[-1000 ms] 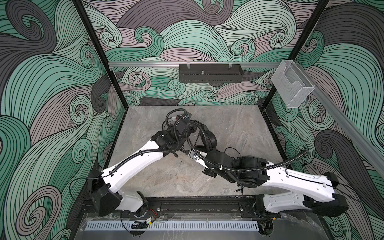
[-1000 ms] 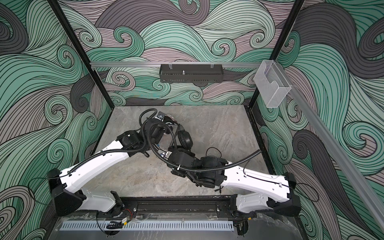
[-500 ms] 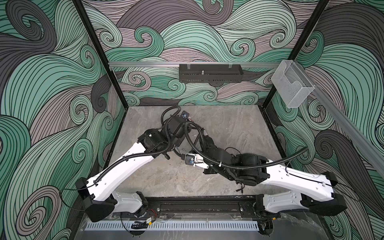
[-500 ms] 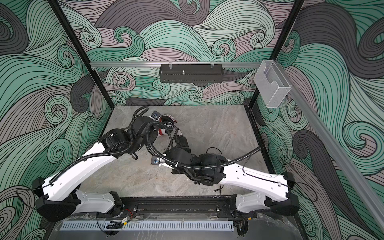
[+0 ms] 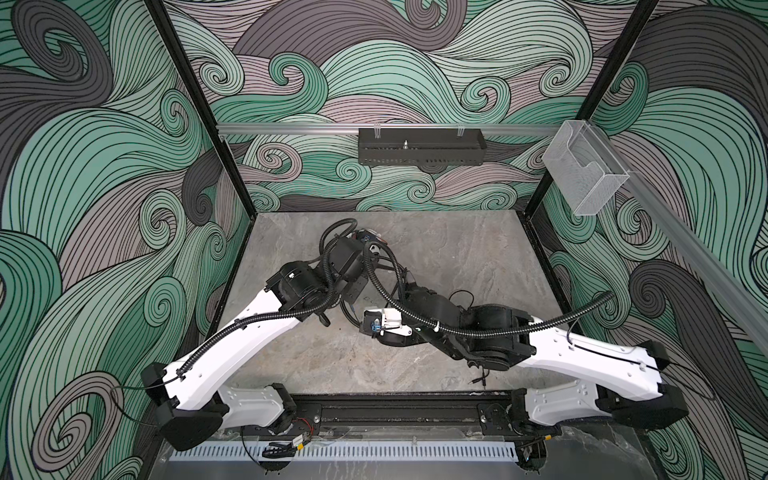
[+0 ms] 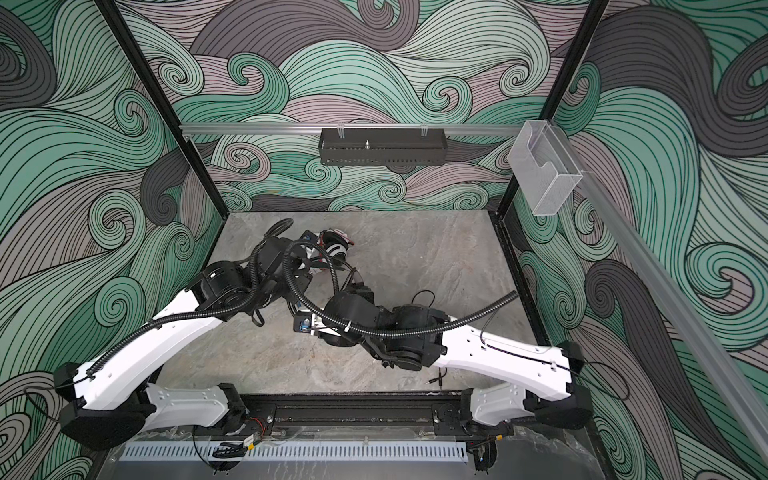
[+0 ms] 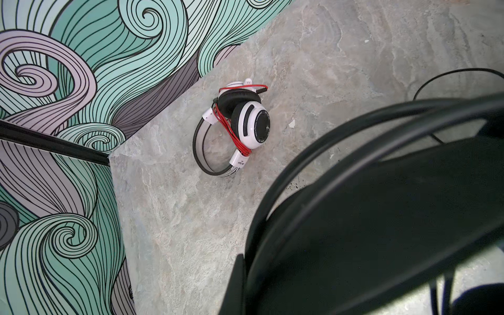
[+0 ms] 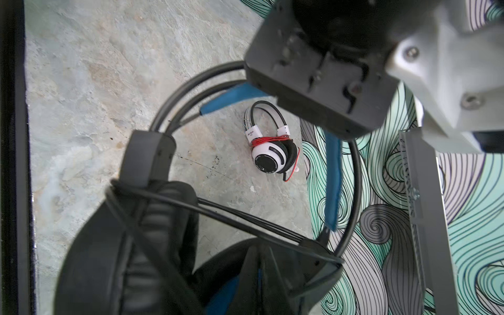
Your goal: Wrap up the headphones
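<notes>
1. Top views: I find the white headset point(image 6: 336, 246) lying on the table point(image 6: 415, 270) near the back left corner. Both arms meet just in front of it.
2. Left wrist view: its red cord point(image 7: 229, 131) is wound on. The black headset point(image 7: 381, 218) hangs aloft, well apart from it.
3. Right wrist view: the left pincer point(image 8: 305, 106) pinches the black headset's band. The right pincer point(image 8: 260, 275) is by the ear cup; whether it has hold of anything, I cannot tell. I judge the black headset light and springy, with soft pads and a thin black cord point(image 8: 231, 215) that slides easily, so hold it by the band.
</notes>
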`<state>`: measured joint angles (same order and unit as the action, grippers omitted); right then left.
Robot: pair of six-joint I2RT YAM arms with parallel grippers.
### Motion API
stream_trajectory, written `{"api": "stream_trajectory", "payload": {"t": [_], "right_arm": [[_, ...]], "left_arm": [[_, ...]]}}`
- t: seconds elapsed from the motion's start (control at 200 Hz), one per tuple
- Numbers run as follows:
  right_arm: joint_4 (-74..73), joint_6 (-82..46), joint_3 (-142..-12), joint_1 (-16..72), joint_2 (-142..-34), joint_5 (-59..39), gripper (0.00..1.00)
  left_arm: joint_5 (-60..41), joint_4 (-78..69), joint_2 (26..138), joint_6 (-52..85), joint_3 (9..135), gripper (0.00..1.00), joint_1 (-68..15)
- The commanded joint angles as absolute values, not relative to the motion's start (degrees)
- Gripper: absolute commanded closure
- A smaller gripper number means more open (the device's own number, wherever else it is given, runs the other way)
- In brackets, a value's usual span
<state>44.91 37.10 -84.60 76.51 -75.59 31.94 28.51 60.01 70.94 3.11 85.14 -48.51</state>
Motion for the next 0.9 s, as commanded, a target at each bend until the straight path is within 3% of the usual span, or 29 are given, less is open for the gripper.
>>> {"api": "stream_trajectory", "payload": {"t": [0.0,0.42,0.68,0.896], "right_arm": [[46.4,39.73,-83.77,75.94,-74.32,36.69,0.9],[48.66,46.82,-86.74,75.76,-75.45,46.53,0.81],[48.61,44.97,-88.66,73.19,-73.93,46.16,0.81],[48.45,40.16,-90.36,68.68,-73.92,40.35,0.81]], "left_arm": [[27.52,61.48,68.12,0.81,86.49,1.0,-49.0],[32.78,66.2,69.71,-3.29,91.8,1.0,-50.47],[31.68,66.44,68.49,-4.32,92.26,1.0,-51.05],[24.22,66.02,66.84,-4.47,93.07,1.0,-51.06]]}}
